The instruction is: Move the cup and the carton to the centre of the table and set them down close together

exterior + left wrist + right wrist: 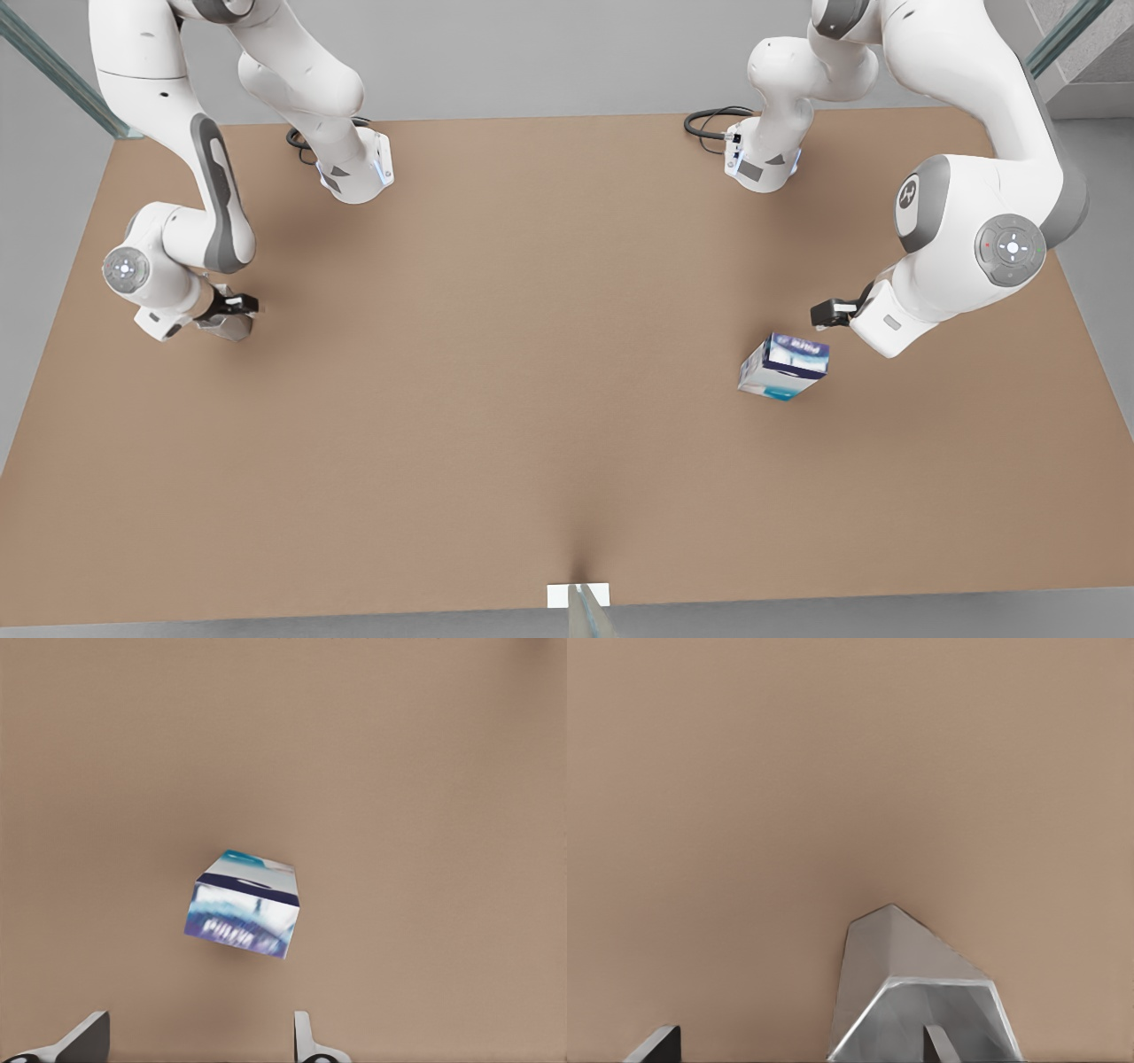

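1. The tabletop (549,372) is a plain tan-brown slab with a small white tab (578,595) at the middle of its near edge in the front view.
2. The carton (785,366) stands on the tabletop towards the front view's right, well away from the centre, turned at an angle to the tabletop's edges. Its navy band with white lettering faces up and outward.
3. The left tool (827,312) hangs just above and beside the carton, at the front view's right, not touching it.
4. In the left wrist view the carton (243,904) lies ahead of the tool (193,1038), whose two fingertips (89,1034) stand wide apart with bare tabletop between them.
5. The cup (229,325) sits near the tabletop's edge at the front view's left, far from the carton and from the centre.
6. The right tool (232,307) is right at the cup in the front view, low over the tabletop.
7. In the right wrist view the cup (917,997) shows its faceted silver-grey sides and pale inside. One fingertip (937,1043) reaches into the cup's mouth and the other (658,1042) stands well outside it, so the right tool (797,1043) is spread wide and straddles one wall of the cup without clamping it.
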Robot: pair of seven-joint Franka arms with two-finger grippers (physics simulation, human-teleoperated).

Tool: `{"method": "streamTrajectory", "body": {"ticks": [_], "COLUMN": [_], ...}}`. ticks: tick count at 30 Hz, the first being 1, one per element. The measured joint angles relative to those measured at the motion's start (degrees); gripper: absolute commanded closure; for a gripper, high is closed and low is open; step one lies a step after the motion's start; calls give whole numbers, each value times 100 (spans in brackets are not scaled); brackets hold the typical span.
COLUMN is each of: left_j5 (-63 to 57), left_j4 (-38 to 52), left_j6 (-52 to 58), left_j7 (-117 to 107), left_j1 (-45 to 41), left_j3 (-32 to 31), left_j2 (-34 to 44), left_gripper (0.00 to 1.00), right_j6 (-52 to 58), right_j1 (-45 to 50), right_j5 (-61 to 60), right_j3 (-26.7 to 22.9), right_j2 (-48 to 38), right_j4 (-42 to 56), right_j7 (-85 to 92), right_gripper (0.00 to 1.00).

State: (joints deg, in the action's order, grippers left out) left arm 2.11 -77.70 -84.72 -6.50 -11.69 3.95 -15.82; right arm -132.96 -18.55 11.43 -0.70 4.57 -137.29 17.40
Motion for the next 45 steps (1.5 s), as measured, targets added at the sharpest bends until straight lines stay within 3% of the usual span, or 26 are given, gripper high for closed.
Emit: {"method": "streamTrajectory", "body": {"ticks": [18, 21, 22, 23, 25, 27, 29, 31, 45], "left_j5": [-1, -26, -34, -37, -44, -51, -58, -65, -77], "left_j4": [-49, -466, -571, -654, -981, -1526, -2187, -2507, -2751], "left_j6": [-1, -488, -645, -771, -982, -1539, -2214, -2603, -2966], "left_j7": [-17, -2419, -3072, -3491, -3716, -3753, -3744, -3749, -5851], "left_j1": [0, -6, -6, -10, -16, -40, -49, -36, -142], "left_j3": [0, 0, 0, 8, 50, 230, 294, 299, 263], "left_j2": [-62, -123, -123, -119, -49, 147, 392, 471, 326], "left_gripper": [0, 0, 0, 0, 0, 0, 0, 0, 0], "right_j6": [-412, -492, -494, -494, -494, -494, -494, -494, -486], "right_j1": [-120, -122, -122, -122, -121, -124, -122, -122, -127], "right_j5": [-9, -6, -1, -1, -1, -8, -8, -8, -20], "right_j3": [-79, -79, -79, -79, -79, -79, -79, -146, -280], "right_j2": [534, 623, 629, 657, 668, 711, 721, 746, 782], "right_j4": [-18, 0, 8, 9, 25, 35, 35, 40, 70], "right_j7": [0, 0, 0, 0, -6, -34, -70, -71, 20], "right_gripper": [0, 0, 4, 14, 47, 63, 67, 79, 79]}}
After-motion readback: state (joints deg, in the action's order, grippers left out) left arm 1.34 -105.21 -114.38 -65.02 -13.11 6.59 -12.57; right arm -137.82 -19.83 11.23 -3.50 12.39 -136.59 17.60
